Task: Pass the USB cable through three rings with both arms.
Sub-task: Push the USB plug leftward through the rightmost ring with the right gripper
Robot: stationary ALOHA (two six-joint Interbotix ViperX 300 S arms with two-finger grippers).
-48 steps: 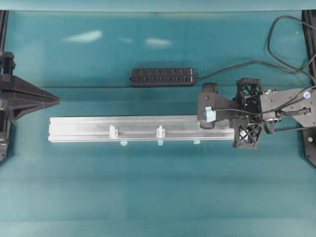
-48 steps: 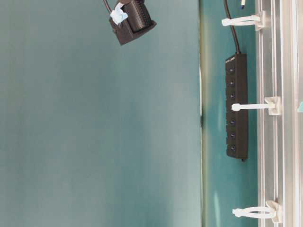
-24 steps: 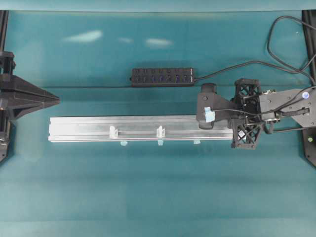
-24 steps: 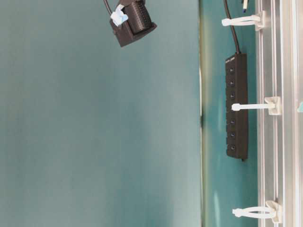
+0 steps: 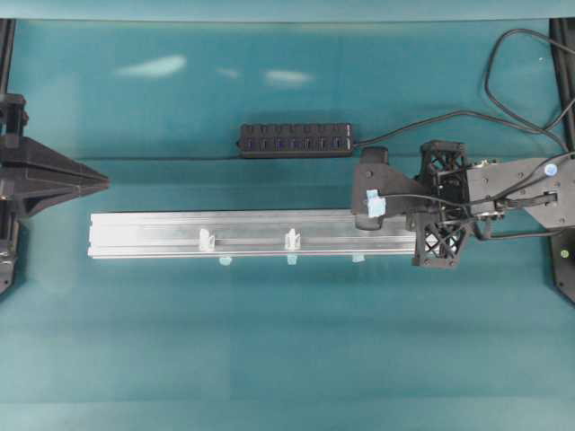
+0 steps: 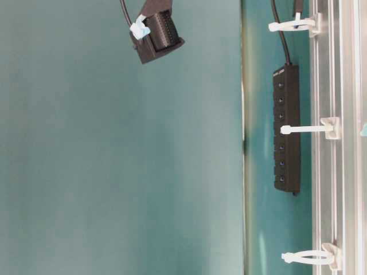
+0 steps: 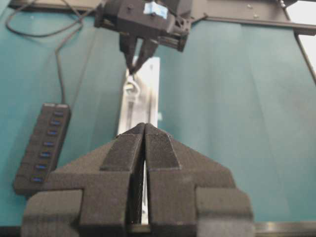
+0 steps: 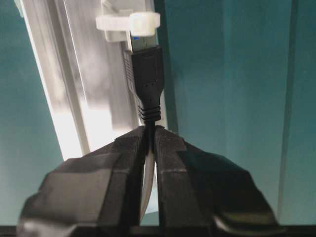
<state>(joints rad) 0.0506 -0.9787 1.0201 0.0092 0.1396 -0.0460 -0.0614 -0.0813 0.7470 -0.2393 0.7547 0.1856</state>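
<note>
A long silver rail [image 5: 234, 235] lies across the middle of a teal table [image 5: 269, 341], and everything here is placed against it. Three small white rings stand along it: one [image 5: 206, 240] toward its left end, a second [image 5: 292, 239] near its middle, and a third [image 8: 143, 22] at its right end, hidden from overhead beneath the right arm.

The right gripper [image 8: 148, 133] hangs over the rail's right end. Its fingers [image 8: 170, 148] are pinched together on the USB cable [image 8: 147, 84], gripping the cord just behind the black plug. The plug points along the rail, and its metal tip sits right at the third ring. Whether the tip is actually inside the loop or only touching it is hard to tell, because the ring is blurred in the close wrist view. The table-level view shows a small dark and blue tip at that same ring [image 6: 292, 24].

The left gripper [image 7: 144, 143] waits off the rail's left end, well apart from it, aimed along its length. Its fingers [image 7: 123, 153] are pressed fully together and hold nothing.

Behind the rail, on its far side, lies a black hub [image 5: 296, 139] with a row of ports. Its own cord [image 5: 449, 115] trails toward the right edge of the table.
</note>
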